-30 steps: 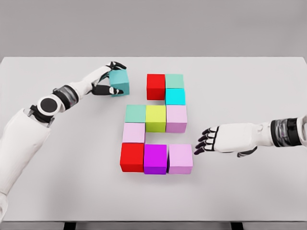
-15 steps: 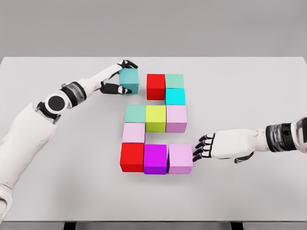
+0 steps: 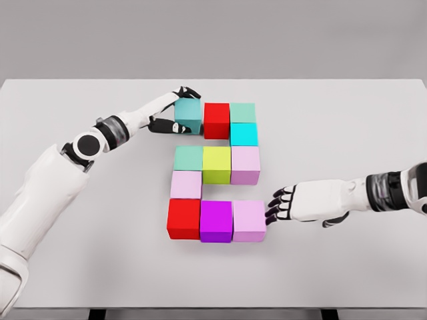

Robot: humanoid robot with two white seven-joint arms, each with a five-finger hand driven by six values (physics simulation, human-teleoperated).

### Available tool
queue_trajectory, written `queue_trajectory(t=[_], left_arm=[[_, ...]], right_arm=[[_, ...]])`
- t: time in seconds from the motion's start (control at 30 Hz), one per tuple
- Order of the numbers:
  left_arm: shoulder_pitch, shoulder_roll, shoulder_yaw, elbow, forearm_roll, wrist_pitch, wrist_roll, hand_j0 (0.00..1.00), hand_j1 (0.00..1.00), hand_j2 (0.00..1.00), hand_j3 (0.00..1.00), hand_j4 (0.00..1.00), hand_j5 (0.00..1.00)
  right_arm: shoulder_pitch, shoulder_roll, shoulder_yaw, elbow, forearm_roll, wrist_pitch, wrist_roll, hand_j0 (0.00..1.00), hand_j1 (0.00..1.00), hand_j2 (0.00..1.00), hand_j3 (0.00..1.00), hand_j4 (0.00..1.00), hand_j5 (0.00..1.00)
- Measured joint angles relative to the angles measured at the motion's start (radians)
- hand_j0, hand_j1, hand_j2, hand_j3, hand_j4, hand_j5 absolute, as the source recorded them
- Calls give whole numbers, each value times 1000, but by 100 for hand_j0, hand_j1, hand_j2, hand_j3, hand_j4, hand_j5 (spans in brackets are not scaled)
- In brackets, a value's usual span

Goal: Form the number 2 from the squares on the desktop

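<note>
Pale grey table, plain grey wall behind. Ten cubes: two red, two mint, three pink, one each cyan, yellow-green, magenta. Eleventh, teal cube, far-left beside the top red, clamped in left hand. Right hand fingers apart, touching near-right pink.

a pale grey table stands before a plain grey wall in even light.
</note>
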Motion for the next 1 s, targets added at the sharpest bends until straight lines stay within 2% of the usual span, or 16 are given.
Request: queue_trajectory(t=[0.07, 0.17, 0.23, 0.4, 0.5, 0.57, 0.7, 0.83, 0.9, 1.0], left_arm=[[0, -1, 0, 1, 0, -1, 1, 45, 45, 45, 45, 45, 45], [0, -1, 0, 2, 1, -1, 2, 57, 57, 57, 57, 57, 57], [0, -1, 0, 2, 2, -7, 2, 58, 58, 58, 58, 58, 58], [2, -1, 1, 2, 4, -13, 3, 67, 67, 67, 67, 67, 67], [2, -1, 2, 2, 4, -14, 4, 72, 72, 72, 72, 72, 72], [2, -1, 3, 2, 3, -14, 4, 75, 75, 75, 75, 75, 75], [2, -1, 5, 3, 3, -15, 4, 81, 81, 81, 81, 81, 81], [2, -1, 7, 5, 3, -14, 4, 85, 85, 85, 85, 85, 85], [0, -1, 8, 7, 4, -14, 4, 86, 86, 86, 86, 86, 86], [0, -1, 9, 10, 4, -15, 4, 87, 87, 87, 87, 87, 87]], right_arm=[[0, 4, 1, 0, 0, 0, 0, 100, 100, 100, 100, 100, 100], [0, 7, 1, 0, 0, 0, 0, 100, 100, 100, 100, 100, 100], [0, 6, 0, 0, 0, 0, 0, 100, 100, 100, 100, 100, 100], [-2, -13, -7, 1, -1, 0, 0, 100, 100, 100, 100, 100, 100], [9, -31, -58, 6, -13, -1, 0, 100, 100, 100, 100, 100, 100], [31, -50, -159, 50, -84, -1, 0, 100, 100, 100, 100, 100, 100], [72, -67, -352, 197, -254, 0, 0, 100, 100, 100, 100, 100, 100], [166, -73, -422, 331, -380, -1, 0, 100, 100, 100, 100, 100, 100], [199, -69, -433, 361, -407, -1, 0, 100, 100, 100, 100, 100, 100], [212, -63, -459, 387, -426, -1, 0, 100, 100, 100, 100, 100, 100]])
